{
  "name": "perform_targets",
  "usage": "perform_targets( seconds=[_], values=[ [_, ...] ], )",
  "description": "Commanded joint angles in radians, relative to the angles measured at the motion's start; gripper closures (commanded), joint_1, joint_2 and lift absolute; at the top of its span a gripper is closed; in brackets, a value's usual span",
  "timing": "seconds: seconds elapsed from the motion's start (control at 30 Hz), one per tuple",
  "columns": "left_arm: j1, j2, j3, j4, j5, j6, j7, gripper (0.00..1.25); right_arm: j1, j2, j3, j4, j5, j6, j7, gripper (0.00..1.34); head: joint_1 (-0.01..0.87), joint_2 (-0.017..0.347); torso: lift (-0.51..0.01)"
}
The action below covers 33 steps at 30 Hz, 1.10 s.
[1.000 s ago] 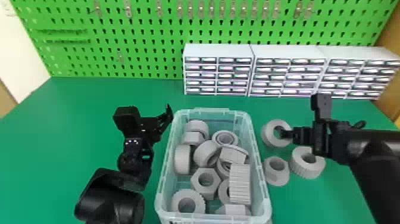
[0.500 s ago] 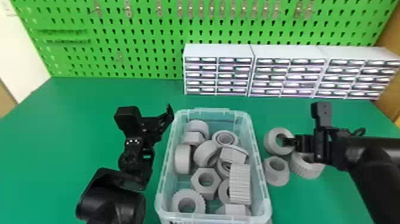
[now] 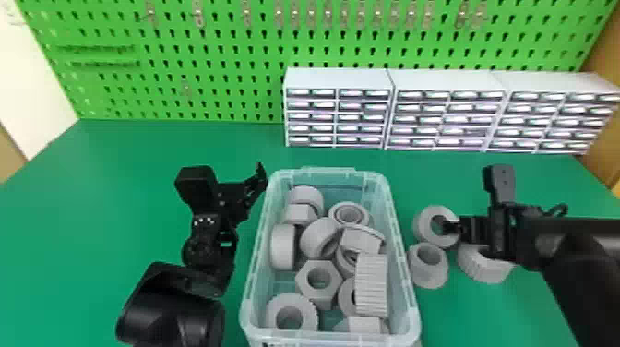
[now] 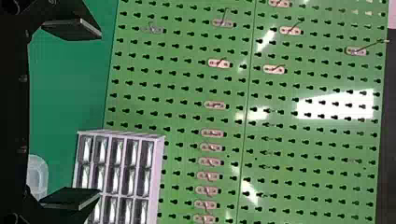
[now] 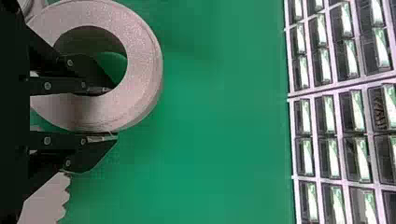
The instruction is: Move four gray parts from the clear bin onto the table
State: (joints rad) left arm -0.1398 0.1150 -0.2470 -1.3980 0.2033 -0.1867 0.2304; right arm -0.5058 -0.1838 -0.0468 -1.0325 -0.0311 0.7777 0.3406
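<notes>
Three gray parts (image 3: 428,278) sit beside the clear bin (image 3: 331,336), its dark marks (image 3: 271,344) illegible

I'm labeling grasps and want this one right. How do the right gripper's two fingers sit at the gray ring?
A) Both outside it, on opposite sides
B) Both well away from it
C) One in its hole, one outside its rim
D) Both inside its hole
C: the right wrist view shows one finger of the right gripper in the hole of the gray ring and the other outside its rim.
</notes>
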Motion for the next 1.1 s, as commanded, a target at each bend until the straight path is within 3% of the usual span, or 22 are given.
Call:
perform_targets(
  seconds=[0.0, 0.07, 0.17, 0.33, 0.4, 0.63, 0.9, 1.07],
  values=[
    [-0.004, 0.0, 0.005, -0.001, -0.001, 0.0, 0.0, 0.1, -0.011, 0.001, 0.011, 0.008, 0.007, 0.003, 0.0, 0.89, 0.693, 0.072, -0.052],
    [-0.004, 0.0, 0.005, -0.001, -0.001, 0.0, -0.002, 0.1, -0.014, 0.003, 0.015, 0.008, 0.011, 0.003, 0.0, 0.77, 0.693, 0.072, -0.052],
    [-0.004, 0.0, 0.003, -0.001, 0.001, 0.0, -0.003, 0.1, -0.019, 0.003, 0.013, 0.008, 0.011, 0.0, 0.0, 0.72, 0.693, 0.072, -0.052],
    [0.0, 0.0, 0.008, 0.001, 0.007, 0.0, -0.006, 0.1, -0.026, 0.004, 0.027, 0.006, 0.013, -0.014, 0.0, 0.47, 0.693, 0.072, -0.052],
    [0.002, 0.0, 0.009, -0.001, 0.008, 0.0, -0.008, 0.1, -0.026, 0.004, 0.033, -0.004, 0.013, -0.014, 0.0, 0.43, 0.693, 0.072, -0.052],
    [0.0, 0.0, 0.012, 0.001, 0.005, 0.0, -0.014, 0.1, -0.03, 0.012, 0.036, -0.052, 0.031, -0.014, 0.0, 0.42, 0.693, 0.072, -0.052],
    [-0.001, -0.005, 0.009, 0.001, 0.008, 0.001, -0.016, 0.1, 0.024, 0.021, 0.022, -0.201, 0.049, -0.066, 0.0, 0.42, 0.693, 0.072, -0.052],
    [-0.001, -0.006, 0.011, -0.001, 0.002, 0.001, -0.016, 0.1, 0.029, 0.021, 0.041, -0.259, 0.019, -0.064, 0.0, 0.42, 0.693, 0.072, -0.052]
  ],
)
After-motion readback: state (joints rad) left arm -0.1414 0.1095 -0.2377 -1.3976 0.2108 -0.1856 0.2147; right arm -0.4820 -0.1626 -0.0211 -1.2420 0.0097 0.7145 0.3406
